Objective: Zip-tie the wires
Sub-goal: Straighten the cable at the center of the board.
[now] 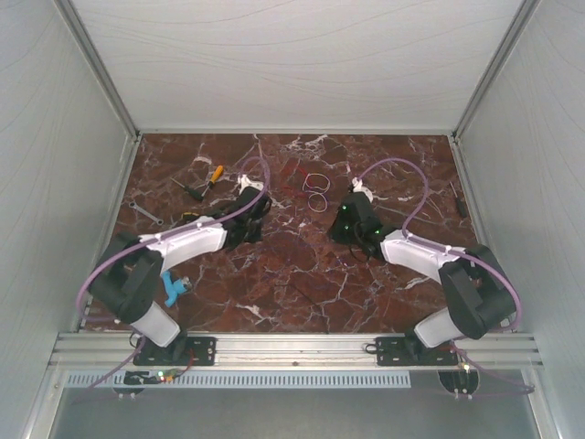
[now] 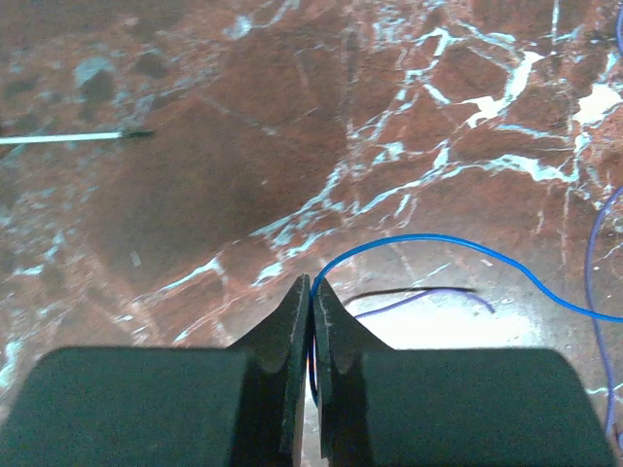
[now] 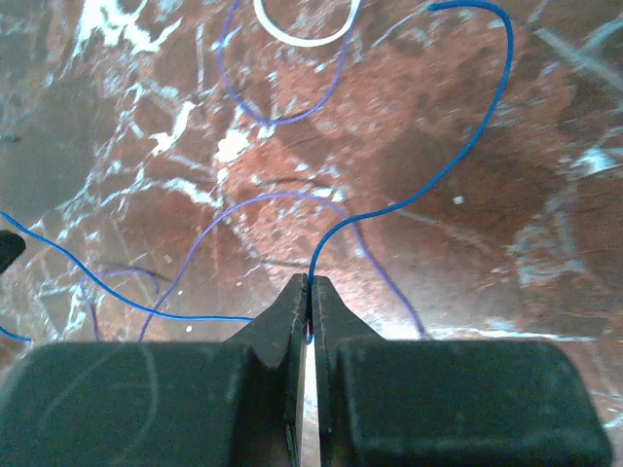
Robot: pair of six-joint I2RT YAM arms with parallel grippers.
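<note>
Bright even top view, wrist views dimmer — soft blur, glare on table

On the table the wires lie between the left pincer and the right pincer, slightly beyond both. A hand tool lies beyond the left pincer and to its left; a spanner is farther left. One wire sits between the left pincer's tips and runs off to its right; a thin rod lies ahead to its left. The same wire sits between the right pincer's tips, curving ahead and right, with a loop straight ahead.
</note>
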